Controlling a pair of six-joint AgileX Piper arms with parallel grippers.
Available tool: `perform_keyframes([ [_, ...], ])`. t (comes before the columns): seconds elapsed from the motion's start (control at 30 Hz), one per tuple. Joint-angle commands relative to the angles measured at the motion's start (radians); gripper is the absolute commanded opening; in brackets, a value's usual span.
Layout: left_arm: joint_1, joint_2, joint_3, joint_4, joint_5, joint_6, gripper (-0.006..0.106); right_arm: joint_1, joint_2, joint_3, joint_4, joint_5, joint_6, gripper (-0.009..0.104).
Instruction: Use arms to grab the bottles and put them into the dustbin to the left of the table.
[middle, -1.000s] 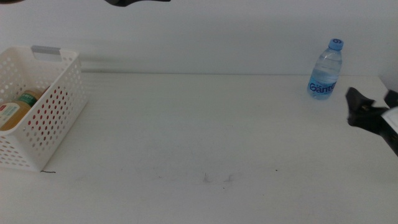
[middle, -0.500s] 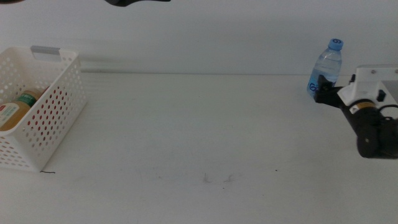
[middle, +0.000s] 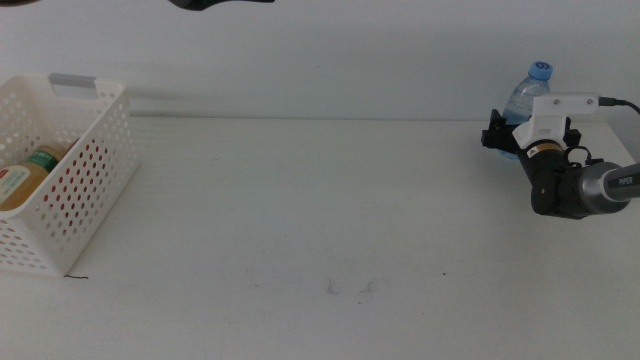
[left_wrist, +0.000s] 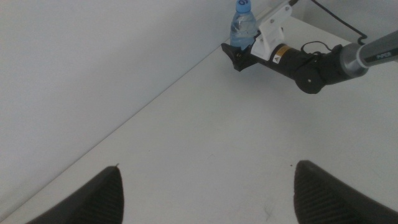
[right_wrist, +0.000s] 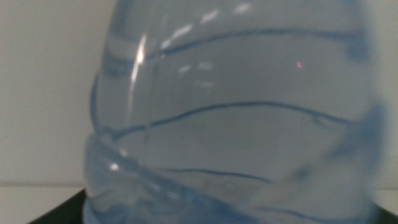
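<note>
A: Bottle (middle: 527, 100) first: where does it stand?

B: Upright at the far right of the desk (middle: 300, 220), well apart from the dustbin (middle: 60, 170) at the left edge. The right hand (middle: 497, 139) is at its lower half, and the bottle fills the right wrist view.

A: Is the hand clamped on it?

B: I cannot tell; the fingers sit either side of the base, but contact isn't visible.

A: How will it handle?

B: Thin clear plastic, probably light, smooth and easily dented. I'd judge a hold on the ribbed body below the shoulder is best, squeezing gently. Too high, and it may tip.

A: And the left hand (left_wrist: 205, 186)?

B: Waiting, its fingers wide apart over bare desk. The yellow bottle (middle: 28, 175) already lies in the dustbin.
</note>
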Motion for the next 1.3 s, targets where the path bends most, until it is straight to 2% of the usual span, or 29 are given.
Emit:
perform_keyframes([
  [0.0,-0.004,-0.005,0.002,0.000,-0.013,-0.002,0.094,-0.008,0.014,-0.037,-0.004,0.037,-0.043,0.067],
  [0.03,-0.004,-0.005,0.002,0.000,-0.013,-0.002,0.094,-0.008,0.014,-0.041,-0.016,0.067,-0.059,0.047],
  [0.1,-0.004,-0.005,0.002,0.000,-0.013,-0.002,0.094,-0.003,-0.002,-0.041,-0.050,0.134,-0.041,-0.001],
  [0.17,-0.004,-0.005,0.002,0.000,-0.013,-0.002,0.094,0.024,-0.039,-0.041,-0.083,0.231,0.006,0.003],
  [0.3,-0.004,-0.005,0.002,0.000,-0.013,0.000,0.094,0.124,-0.119,-0.041,-0.124,0.355,0.037,0.000],
  [0.57,-0.004,-0.005,0.002,0.000,-0.013,0.000,0.094,0.407,-0.155,-0.045,-0.129,0.352,0.037,-0.003],
  [0.77,-0.004,-0.005,0.002,0.000,-0.013,0.000,0.094,0.558,-0.155,-0.045,-0.129,0.354,0.033,-0.003],
  [1.17,-0.004,-0.005,0.002,0.000,-0.013,-0.003,0.094,0.601,-0.149,-0.045,-0.127,0.412,0.033,-0.003],
  [1.27,-0.004,-0.005,0.002,0.000,-0.013,-0.003,0.094,0.601,-0.149,-0.045,-0.153,0.452,0.033,-0.003],
])
